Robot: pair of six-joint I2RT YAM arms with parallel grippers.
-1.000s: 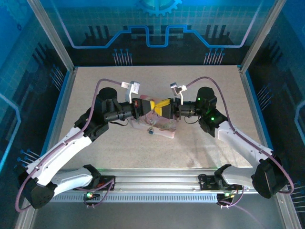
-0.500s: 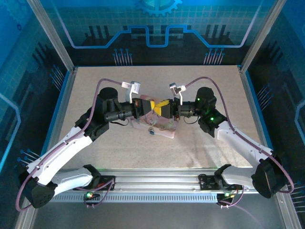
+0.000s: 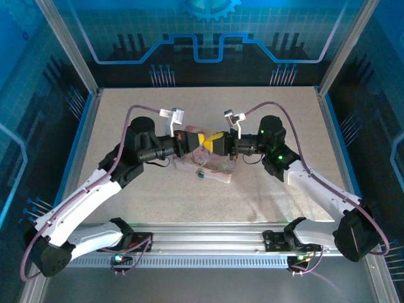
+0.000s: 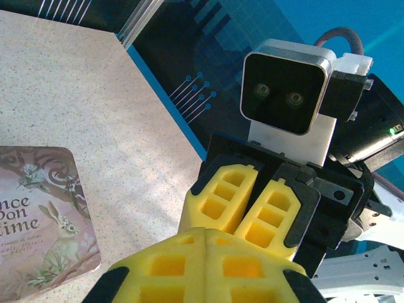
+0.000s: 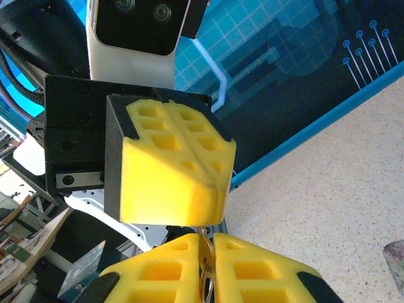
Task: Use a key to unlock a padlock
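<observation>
The speckled desk (image 3: 256,124) carries my two arms, which meet tip to tip over its middle. Beneath them lies a pink illustrated tin (image 3: 218,169), flat on the desk, with a rabbit on its lid. My left fingers (image 4: 205,252) are pressed fully together, yellow pad against yellow pad; I cannot tell whether anything is pinched between them. My right fingers (image 5: 208,238) face them just beside the tips, closed to a narrow seam. The padlock (image 3: 198,173), a small bluish speck from above, sits at the tin's near edge, apart from both sets of fingers. A thin sliver of metal, apparently the key (image 5: 204,259), is gripped in the seam between my right pads, right beneath the left tips.
</observation>
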